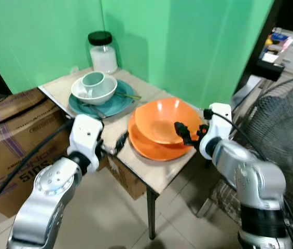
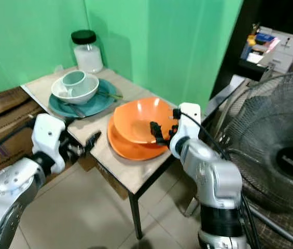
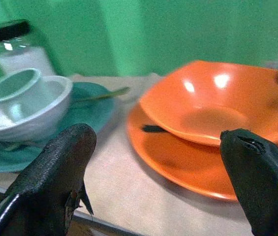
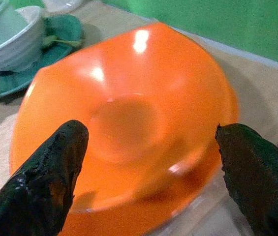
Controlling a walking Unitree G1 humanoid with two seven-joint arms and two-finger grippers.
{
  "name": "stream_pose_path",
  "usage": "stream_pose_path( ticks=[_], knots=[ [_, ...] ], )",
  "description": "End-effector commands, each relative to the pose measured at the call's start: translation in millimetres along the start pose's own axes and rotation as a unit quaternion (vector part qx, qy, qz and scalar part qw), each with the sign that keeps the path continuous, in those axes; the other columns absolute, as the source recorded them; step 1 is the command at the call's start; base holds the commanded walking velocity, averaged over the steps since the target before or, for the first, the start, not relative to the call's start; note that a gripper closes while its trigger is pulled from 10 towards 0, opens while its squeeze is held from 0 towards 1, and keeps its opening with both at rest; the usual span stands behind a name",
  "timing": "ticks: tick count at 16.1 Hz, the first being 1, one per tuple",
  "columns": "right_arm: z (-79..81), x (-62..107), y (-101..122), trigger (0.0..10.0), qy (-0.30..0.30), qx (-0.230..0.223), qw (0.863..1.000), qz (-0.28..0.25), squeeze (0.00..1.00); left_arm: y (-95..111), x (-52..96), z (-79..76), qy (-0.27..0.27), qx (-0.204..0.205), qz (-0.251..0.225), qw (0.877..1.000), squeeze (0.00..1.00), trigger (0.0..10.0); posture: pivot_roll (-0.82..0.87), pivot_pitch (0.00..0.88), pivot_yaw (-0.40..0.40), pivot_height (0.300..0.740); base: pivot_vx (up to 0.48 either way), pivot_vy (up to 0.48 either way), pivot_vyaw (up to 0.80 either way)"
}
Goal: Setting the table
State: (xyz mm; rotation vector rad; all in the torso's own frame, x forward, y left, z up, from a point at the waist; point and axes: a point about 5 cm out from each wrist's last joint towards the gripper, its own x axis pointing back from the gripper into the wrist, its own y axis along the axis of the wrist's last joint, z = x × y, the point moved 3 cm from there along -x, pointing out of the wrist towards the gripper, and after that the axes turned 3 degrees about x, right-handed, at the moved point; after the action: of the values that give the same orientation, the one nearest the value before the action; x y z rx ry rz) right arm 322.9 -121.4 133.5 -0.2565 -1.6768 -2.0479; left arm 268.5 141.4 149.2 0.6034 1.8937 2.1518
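An orange bowl [image 1: 164, 119] rests on an orange plate [image 1: 154, 149] at the near right end of the small table [image 1: 156, 174]. My right gripper [image 1: 185, 132] is at the bowl's right rim, open, its fingers [image 4: 45, 172] spread wide on either side of the rim. Farther back a teal plate [image 1: 116, 105] carries a white bowl [image 1: 102, 94] with a pale teal cup [image 1: 93, 80] inside, and a thin utensil [image 3: 102, 94] lies on that plate. My left gripper [image 3: 153, 187] is open at the table's front left edge, facing the orange dishes with nothing between its fingers.
A glass jar with a black lid [image 1: 103, 51] stands at the table's back corner against the green wall. Cardboard boxes [image 1: 11, 135] sit on the left, some under the table. A large fan [image 1: 286, 135] stands close on the right, with shelves [image 1: 289, 49] behind it.
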Motion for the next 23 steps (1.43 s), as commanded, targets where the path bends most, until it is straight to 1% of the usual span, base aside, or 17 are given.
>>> stream_pose_path(
  ticks=[1,3,4,6,8,9,10,11,23],
  knots=[
    [-2.2,-5.0,-2,10.0,-0.006,-0.035,0.999,0.024,0.0,-3,2.4,-7.1,-0.035,-0.001,0.012,0.999,0.0,10.0,0.17,0.0,0.04,0.74,0.0,0.0,0.0],
    [4.9,-11.1,-3,10.0,0.018,-0.089,0.995,0.05,0.0,-8,7.2,-16.7,-0.079,0.003,0.028,0.996,0.0,10.0,0.17,0.0,0.042,0.74,0.0,0.0,0.0],
    [11.9,-14.7,-5,10.0,0.041,-0.125,0.989,0.069,0.0,-13,10.2,-22.9,-0.107,0.004,0.043,0.993,0.0,10.0,0.17,0.0,0.045,0.74,0.0,0.0,0.0],
    [18.8,-17.6,-7,9.8,0.058,-0.15,0.984,0.082,0.0,-16,11.4,-26.6,-0.121,0.003,0.05,0.991,0.0,10.0,0.16,0.0,0.046,0.74,0.0,0.0,0.0],
    [20.2,-21.7,-7,4.1,0.057,-0.163,0.981,0.086,0.0,-15,9.9,-27.4,-0.124,0.005,0.047,0.991,0.0,10.0,0.17,0.0,0.041,0.74,0.0,0.0,0.0],
    [20.7,-24.2,-6,2.0,0.058,-0.171,0.98,0.083,0.0,-13,8.1,-28.3,-0.125,0.005,0.043,0.991,0.0,10.0,0.17,0.0,0.031,0.74,0.0,0.0,0.0],
    [21.8,-25.6,-2,0.7,0.061,-0.17,0.98,0.082,0.0,-10,5.8,-27.9,-0.123,0.005,0.037,0.992,0.0,10.0,0.17,0.0,0.021,0.74,0.0,0.0,0.0],
    [24.3,-25.5,3,0.4,0.063,-0.163,0.981,0.083,0.0,-7,5.4,-26.9,-0.119,0.006,0.032,0.992,0.0,10.0,0.16,0.0,0.022,0.74,0.0,0.0,0.0],
    [24.3,-25.5,3,0.4,0.063,-0.163,0.981,0.083,0.0,-7,5.4,-26.9,-0.119,0.006,0.032,0.992,0.0,10.0,0.16,0.0,0.022,0.74,0.0,0.0,0.0]
  ],
)
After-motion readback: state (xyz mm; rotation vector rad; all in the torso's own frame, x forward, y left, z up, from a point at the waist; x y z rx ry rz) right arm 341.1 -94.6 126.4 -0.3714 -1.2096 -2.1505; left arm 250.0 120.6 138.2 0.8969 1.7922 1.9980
